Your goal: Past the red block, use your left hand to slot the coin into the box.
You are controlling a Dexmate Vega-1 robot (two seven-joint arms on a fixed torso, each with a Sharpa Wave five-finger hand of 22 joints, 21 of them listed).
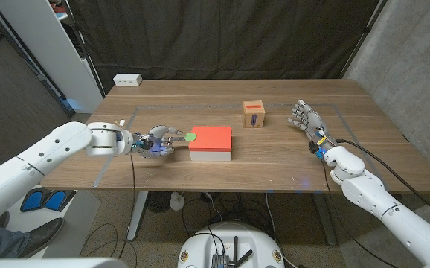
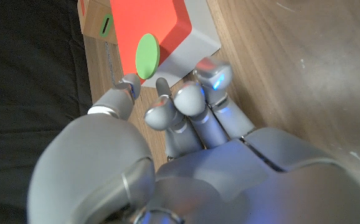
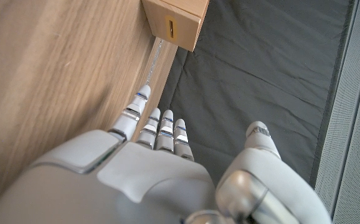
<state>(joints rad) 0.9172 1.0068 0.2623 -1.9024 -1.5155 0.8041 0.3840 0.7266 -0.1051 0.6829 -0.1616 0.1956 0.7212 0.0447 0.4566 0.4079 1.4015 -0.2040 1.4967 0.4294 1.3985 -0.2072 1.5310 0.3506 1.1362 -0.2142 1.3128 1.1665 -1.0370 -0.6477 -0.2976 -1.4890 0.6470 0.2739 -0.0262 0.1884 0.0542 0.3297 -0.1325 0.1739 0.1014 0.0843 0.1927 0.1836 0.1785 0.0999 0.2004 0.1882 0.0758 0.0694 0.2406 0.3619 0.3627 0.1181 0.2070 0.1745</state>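
The wooden worktop shows plank grain, with a pale taped outline running along its left side and far part. Near the middle sits a red block on a white base, resting directly on the wood. Farther back and to the right stands a small wooden box with a red mark on top and a dark slot in its near face, well apart from the block. At the far left corner, a white power strip lies at the edge.
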